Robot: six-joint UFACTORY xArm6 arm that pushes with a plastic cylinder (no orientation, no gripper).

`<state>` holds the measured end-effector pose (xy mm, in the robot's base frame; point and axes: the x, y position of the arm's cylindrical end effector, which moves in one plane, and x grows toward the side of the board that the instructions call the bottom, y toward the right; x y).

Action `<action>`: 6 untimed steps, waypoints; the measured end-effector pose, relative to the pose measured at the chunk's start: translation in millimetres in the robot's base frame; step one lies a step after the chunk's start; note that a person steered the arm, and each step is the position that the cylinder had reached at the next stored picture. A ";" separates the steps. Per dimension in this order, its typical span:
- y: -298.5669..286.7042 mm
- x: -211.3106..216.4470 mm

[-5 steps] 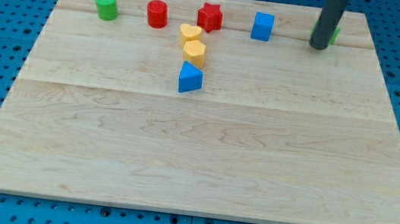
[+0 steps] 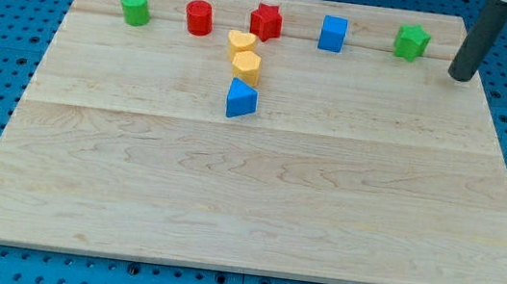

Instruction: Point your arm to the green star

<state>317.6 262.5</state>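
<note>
The green star (image 2: 411, 41) sits near my tip (image 2: 459, 77), apart, to the view's left; no tool shows.

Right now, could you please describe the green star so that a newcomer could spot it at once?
Look along the top edge of the wooden board, where a row of blocks runs left to right. The green star is the rightmost, past the blue cube, with my tip just to its right. The only other green block, the green cylinder, is round and far left.

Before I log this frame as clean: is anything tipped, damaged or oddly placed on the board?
Nothing stands out. All eight blocks sit flat on the wooden board; my tip is right of the green star, not touching it.
</note>
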 end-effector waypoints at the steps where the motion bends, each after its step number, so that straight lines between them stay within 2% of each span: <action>1: 2.1 -10.5; 3: 19.0 -49.2; 6: 5.4 -56.5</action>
